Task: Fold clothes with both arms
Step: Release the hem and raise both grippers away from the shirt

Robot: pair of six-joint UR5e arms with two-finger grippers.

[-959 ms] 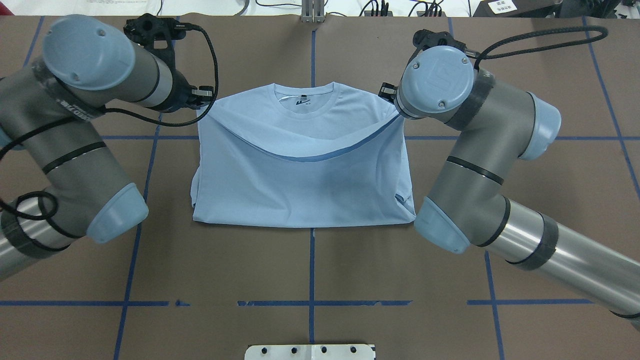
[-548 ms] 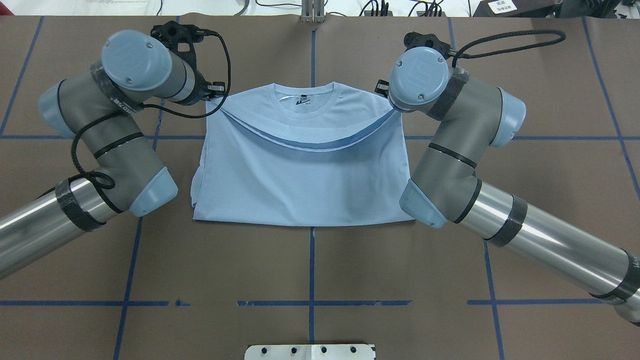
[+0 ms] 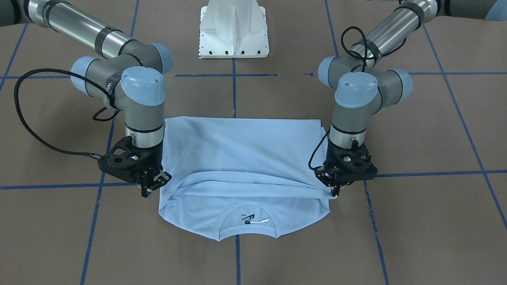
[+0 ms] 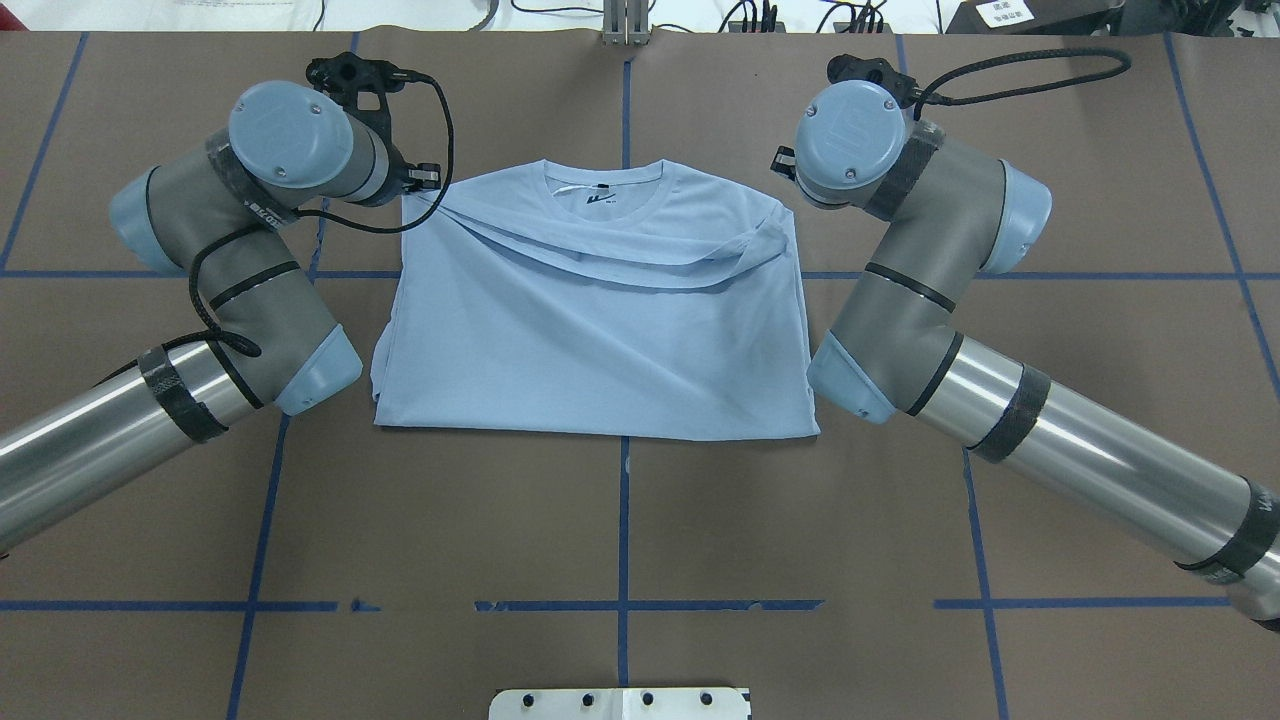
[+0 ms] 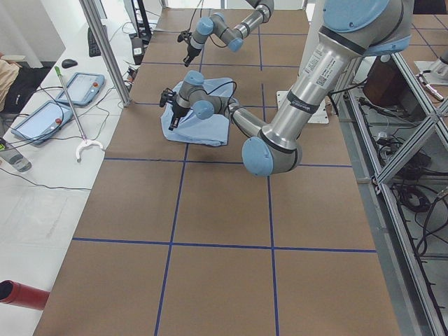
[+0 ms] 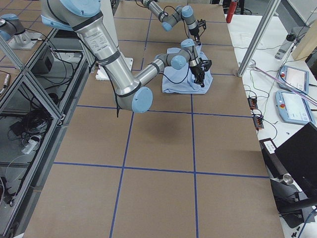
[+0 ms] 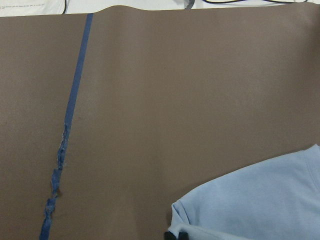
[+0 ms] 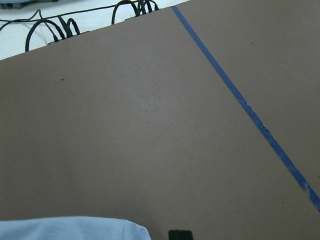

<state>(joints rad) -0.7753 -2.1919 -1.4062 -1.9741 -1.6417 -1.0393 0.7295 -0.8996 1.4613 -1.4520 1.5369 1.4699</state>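
**Final fold, apparently near its end.** The shirt (image 4: 600,340) lay on the table (image 4: 800,520), hem drawn up near the collar (image 4: 605,178). The left claw (image 3: 334,190) pinched a hem corner beside the collar. The right claw (image 3: 152,185) stood clear opposite, its fingers shut. The next move likely called for releasing and lifting away.

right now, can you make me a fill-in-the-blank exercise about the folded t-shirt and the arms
1. The light blue short-sleeved T-shirt lies on a ___ table crossed by blue tape lines.
2. Its round ribbed collar points ___ from the white pedestal base.
3. In the front-facing view, the black two-finger left gripper shows on the view's ___ side.

Missing words: brown; away; right
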